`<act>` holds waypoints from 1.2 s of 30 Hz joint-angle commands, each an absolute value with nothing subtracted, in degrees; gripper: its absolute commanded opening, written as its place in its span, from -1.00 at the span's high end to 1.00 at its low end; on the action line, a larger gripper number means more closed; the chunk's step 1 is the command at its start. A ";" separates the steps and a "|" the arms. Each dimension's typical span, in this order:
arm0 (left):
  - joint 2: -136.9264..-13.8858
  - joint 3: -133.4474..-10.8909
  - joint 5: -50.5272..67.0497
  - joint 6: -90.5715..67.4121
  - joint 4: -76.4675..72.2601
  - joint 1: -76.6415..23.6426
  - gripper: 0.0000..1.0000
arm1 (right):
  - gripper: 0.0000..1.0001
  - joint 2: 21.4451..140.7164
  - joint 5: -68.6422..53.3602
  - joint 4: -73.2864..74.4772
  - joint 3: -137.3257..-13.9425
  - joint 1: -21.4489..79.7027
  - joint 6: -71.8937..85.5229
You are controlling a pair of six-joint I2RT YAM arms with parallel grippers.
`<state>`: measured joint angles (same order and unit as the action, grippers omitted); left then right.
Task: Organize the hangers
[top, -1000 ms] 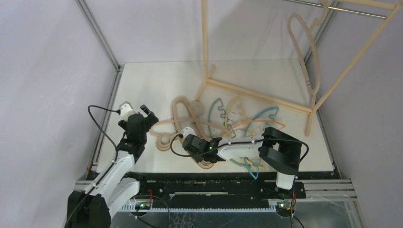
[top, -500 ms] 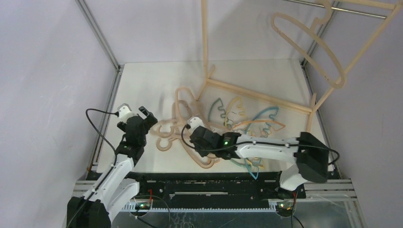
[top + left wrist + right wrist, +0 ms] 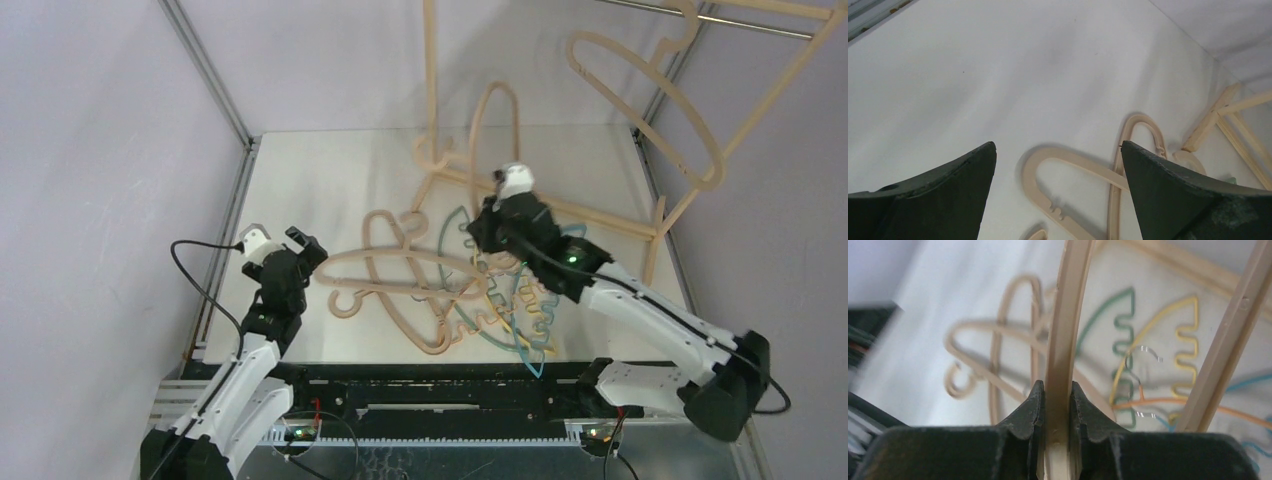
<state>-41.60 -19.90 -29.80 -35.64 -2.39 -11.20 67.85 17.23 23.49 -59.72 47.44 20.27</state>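
Black left gripper (image 3: 283, 240): jaws spread wide, holding nothing, hovering over the table (image 3: 300, 170).
Beige floor hangers (image 3: 1078, 161): flat on the table just ahead of that gripper, overlapping, untouched.
Coloured hangers (image 3: 1192, 300): thin teal, yellow, orange and blue ones tangled on the table below the right gripper.
Right gripper (image 3: 1058, 390): clamped on 1 beige hanger (image 3: 493, 92), lifted clear beside the rack frame (image 3: 430, 60).
Rod (image 3: 740, 22): above and right of that gripper, 1 hung hanger (image 3: 574, 50) on it.
Progress: early. 1 hung, 1 in transit, the pile left.
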 commanded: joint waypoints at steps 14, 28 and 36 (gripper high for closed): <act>-42.51 -20.94 -28.88 -36.31 -4.09 -10.86 -0.99 | 1.00 66.97 -16.68 -11.87 -65.27 17.80 39.39; -42.29 -20.92 -29.17 -35.77 -3.78 -10.82 -0.99 | 1.00 74.61 -13.56 -19.11 -73.22 15.38 42.28; -42.27 -20.82 -29.11 -35.42 -3.60 -10.82 -0.99 | 1.00 75.46 -1.79 -13.84 -75.06 15.38 37.50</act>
<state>-42.74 -19.90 -29.23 -36.01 -2.37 -11.16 75.46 -9.56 -13.65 -71.90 15.46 40.75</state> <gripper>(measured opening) 0.996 0.208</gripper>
